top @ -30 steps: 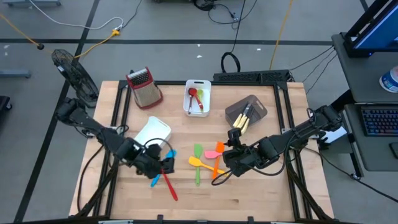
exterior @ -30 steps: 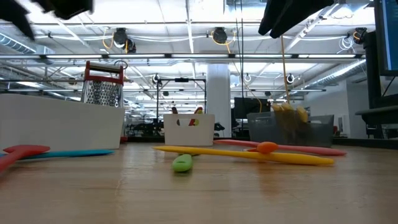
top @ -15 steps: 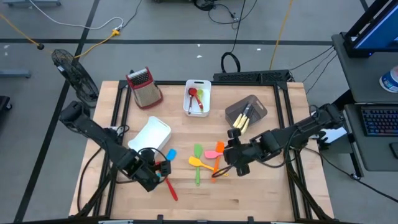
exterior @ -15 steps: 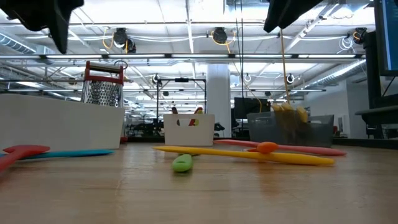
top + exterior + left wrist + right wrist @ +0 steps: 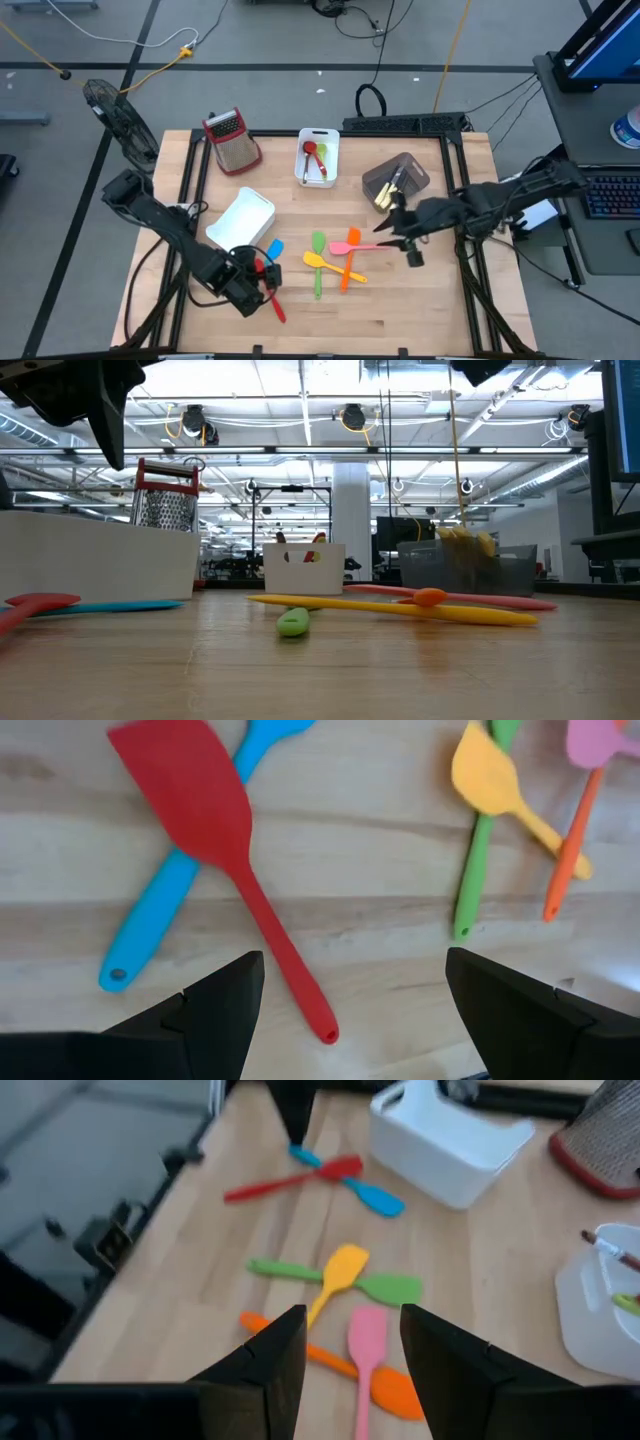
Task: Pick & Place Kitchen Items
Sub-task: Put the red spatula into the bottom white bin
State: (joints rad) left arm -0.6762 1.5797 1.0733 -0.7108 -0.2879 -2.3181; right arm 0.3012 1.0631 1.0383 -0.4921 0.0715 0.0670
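Several toy utensils lie flat on the wooden table. A red spatula [image 5: 215,830] lies across a blue one [image 5: 160,930]. To their right lie green [image 5: 318,270], yellow [image 5: 318,259], orange [image 5: 346,268] and pink [image 5: 352,247] ones. My left gripper [image 5: 350,1010] hangs open above the red spatula's handle [image 5: 276,300], a finger on either side and clear of it. In the low view its finger [image 5: 108,420] is high above the table. My right gripper [image 5: 352,1370] is open, raised to the right of the coloured group [image 5: 393,232], with nothing between its fingers.
A white bin [image 5: 243,218] stands just beyond my left gripper. A second white bin [image 5: 318,157] at the far middle holds red and green utensils. A grey bin [image 5: 397,180] holds yellow ones. A metal grater with a red handle [image 5: 232,140] stands far left.
My left gripper has come down and toward the near edge, over the red spatula, turning a little, still open. My right gripper has risen from the orange and pink spatulas, drawn back toward the right edge and tipped up from pointing down. The utensils lie as before.
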